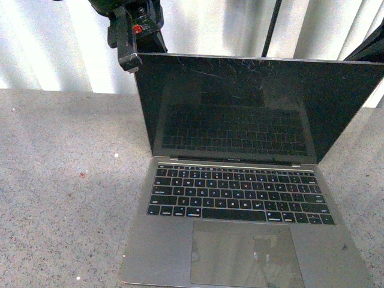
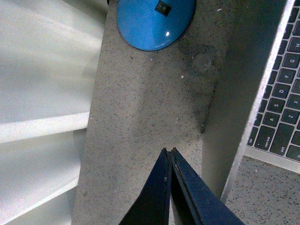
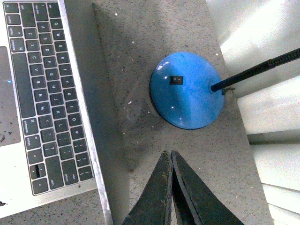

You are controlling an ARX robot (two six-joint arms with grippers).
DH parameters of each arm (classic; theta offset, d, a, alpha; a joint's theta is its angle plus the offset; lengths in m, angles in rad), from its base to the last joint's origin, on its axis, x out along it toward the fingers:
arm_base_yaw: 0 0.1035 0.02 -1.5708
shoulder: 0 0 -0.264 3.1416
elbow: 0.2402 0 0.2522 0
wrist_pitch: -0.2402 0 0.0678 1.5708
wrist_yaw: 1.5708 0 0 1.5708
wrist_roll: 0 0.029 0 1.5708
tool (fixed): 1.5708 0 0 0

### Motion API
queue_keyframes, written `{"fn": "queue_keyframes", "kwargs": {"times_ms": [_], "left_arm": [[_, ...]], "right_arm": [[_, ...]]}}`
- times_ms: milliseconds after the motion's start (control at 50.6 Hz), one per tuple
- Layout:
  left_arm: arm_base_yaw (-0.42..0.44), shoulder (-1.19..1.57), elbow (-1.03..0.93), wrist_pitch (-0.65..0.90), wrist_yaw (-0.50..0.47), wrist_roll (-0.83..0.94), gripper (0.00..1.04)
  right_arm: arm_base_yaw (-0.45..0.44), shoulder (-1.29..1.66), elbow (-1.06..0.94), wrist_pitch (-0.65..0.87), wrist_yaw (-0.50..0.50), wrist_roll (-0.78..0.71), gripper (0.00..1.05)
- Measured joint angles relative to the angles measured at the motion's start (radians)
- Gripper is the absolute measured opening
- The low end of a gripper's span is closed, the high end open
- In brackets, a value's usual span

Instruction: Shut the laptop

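Open laptop point(image 1: 240, 201) sits on the speckled desk point(image 1: 60, 180), screen dark. Key letters are readable; lettering under the screen is too small. Behind it, closed and empty: left pincer point(image 2: 168, 151), right pincer point(image 3: 168, 153).

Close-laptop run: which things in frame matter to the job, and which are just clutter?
Job:
- laptop, open, screen dark
- left gripper, jaws shut, on the far side of the lid
- right gripper, jaws shut, on the far side of the lid

Lying about:
- blue domed base with a switch and a black rod
- speckled table
- white curtain
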Motion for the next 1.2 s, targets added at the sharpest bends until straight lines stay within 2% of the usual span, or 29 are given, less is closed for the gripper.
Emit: {"fn": "queue_keyframes", "kwargs": {"times_ms": [553,1205], "left_arm": [[-0.027,-0.069,-0.086,-0.004,0.013,0.015,0.04],[-0.045,-0.189,-0.266,0.04,0.018,0.025,0.04]], "right_arm": [[0.01,-0.049,-0.039,-0.092,0.01,-0.006,0.03],[0.031,-0.133,-0.174,-0.109,0.004,0.013,0.03]]}}
